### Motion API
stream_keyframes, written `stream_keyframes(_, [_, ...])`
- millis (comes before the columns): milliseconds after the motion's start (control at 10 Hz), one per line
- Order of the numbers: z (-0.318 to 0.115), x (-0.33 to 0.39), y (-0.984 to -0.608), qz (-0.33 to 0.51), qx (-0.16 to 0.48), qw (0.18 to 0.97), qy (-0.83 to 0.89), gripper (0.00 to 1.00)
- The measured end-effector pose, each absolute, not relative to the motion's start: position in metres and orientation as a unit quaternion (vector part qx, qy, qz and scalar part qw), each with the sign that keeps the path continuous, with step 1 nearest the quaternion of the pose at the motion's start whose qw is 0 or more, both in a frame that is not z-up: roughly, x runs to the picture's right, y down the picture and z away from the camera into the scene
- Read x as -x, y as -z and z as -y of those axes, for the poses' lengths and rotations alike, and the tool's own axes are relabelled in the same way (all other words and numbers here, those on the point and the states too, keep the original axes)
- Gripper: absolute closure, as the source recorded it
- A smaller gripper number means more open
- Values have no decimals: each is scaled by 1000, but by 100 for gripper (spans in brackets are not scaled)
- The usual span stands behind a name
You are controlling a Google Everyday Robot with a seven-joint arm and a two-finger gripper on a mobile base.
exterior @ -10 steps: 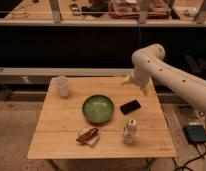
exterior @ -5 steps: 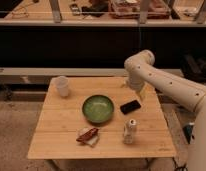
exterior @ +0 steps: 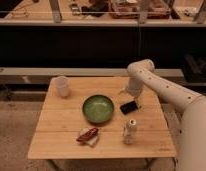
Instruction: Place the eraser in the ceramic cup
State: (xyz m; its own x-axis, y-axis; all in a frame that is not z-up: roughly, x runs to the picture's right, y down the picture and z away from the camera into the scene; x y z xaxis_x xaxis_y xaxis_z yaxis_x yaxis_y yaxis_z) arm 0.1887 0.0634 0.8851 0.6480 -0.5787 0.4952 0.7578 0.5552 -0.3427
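Observation:
The eraser (exterior: 128,107), a small flat black block, lies on the wooden table (exterior: 56,131) just right of the green bowl. The ceramic cup (exterior: 61,86), plain and white, stands upright near the table's back left corner. My white arm reaches in from the right and bends down over the back right of the table. My gripper (exterior: 127,93) hangs just behind and above the eraser, open, with nothing in it. The eraser rests on the wood, apart from the gripper.
A green bowl (exterior: 98,108) sits mid-table between the eraser and the cup. A red-brown and white packet (exterior: 88,135) lies near the front edge. A pale can-like bottle (exterior: 129,131) stands in front of the eraser. Dark shelving runs behind the table.
My arm has lowered the gripper almost straight down to just behind the eraser. The objects on the table have not moved.

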Motion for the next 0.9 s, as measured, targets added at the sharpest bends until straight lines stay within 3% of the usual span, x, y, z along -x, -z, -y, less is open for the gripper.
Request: stream_keyframes(900, [-82, -206, -921, 210, 243, 844, 430, 20])
